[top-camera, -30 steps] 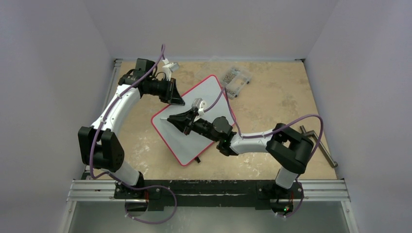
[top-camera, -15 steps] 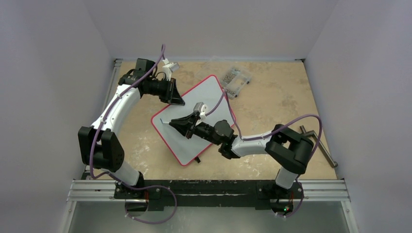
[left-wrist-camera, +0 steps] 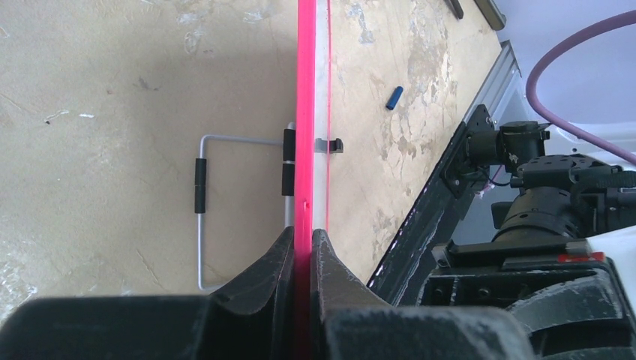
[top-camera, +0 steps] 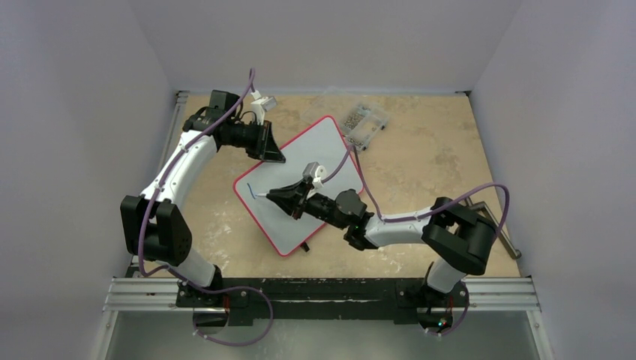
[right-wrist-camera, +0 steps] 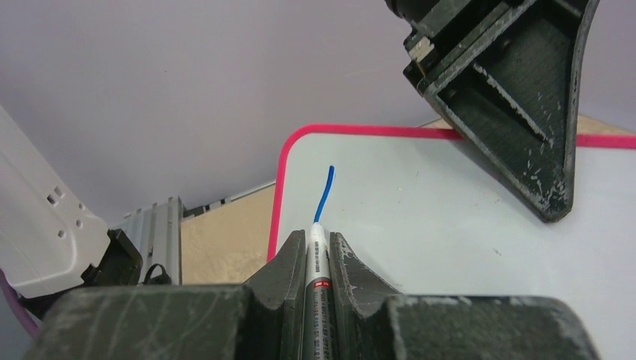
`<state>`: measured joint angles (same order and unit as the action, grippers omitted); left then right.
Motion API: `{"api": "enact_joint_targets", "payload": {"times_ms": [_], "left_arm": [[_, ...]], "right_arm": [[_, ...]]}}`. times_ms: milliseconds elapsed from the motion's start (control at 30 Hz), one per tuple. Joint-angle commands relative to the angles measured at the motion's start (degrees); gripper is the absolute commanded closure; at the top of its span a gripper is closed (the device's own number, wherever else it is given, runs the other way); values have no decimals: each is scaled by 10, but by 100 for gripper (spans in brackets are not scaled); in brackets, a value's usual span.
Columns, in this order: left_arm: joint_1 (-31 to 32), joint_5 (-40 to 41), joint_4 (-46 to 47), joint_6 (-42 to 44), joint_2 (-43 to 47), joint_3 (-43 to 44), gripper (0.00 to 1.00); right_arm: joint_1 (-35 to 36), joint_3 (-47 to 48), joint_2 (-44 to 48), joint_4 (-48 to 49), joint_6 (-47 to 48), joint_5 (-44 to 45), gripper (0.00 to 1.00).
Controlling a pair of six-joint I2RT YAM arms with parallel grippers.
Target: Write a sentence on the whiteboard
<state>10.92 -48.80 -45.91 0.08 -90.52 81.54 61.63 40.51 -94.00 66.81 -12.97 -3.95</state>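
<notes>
**A:** Where is the whiteboard, and what is written on it?

**B:** The whiteboard sits askew at the middle of the table, one corner pointing toward the arms; it has a white face and a thin red rim; the sentence is so far one short blue stroke near the board's left corner.

**A:** What holds the pen?

**B:** The right gripper is closed on a marker; its tip meets the lower end of the stroke.

**A:** And the other arm?

**B:** The left gripper is pinched shut on the red rim at the board's far-left edge, apparently steadying it.

**A:** What could go wrong from here?

**B:** The stroke lies close to the rim, so a wide letter may run off the edge; heavy pressure could pivot the board around its single clamp; light pressure would leave gaps; the right arm reaches across the white face, so its wrist may smear fresh ink; the two grippers are near each other and could collide.
</notes>
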Motion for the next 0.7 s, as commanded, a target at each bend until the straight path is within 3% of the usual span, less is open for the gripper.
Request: {"api": "enact_joint_targets", "payload": {"times_ms": [0, 667], "left_arm": [[12, 32, -13, 20, 8, 10, 100], [12, 32, -13, 20, 9, 9, 100]], "right_arm": [[3, 41, 23, -2, 16, 15, 100], [4, 113, -30, -38, 19, 57, 100]]}}
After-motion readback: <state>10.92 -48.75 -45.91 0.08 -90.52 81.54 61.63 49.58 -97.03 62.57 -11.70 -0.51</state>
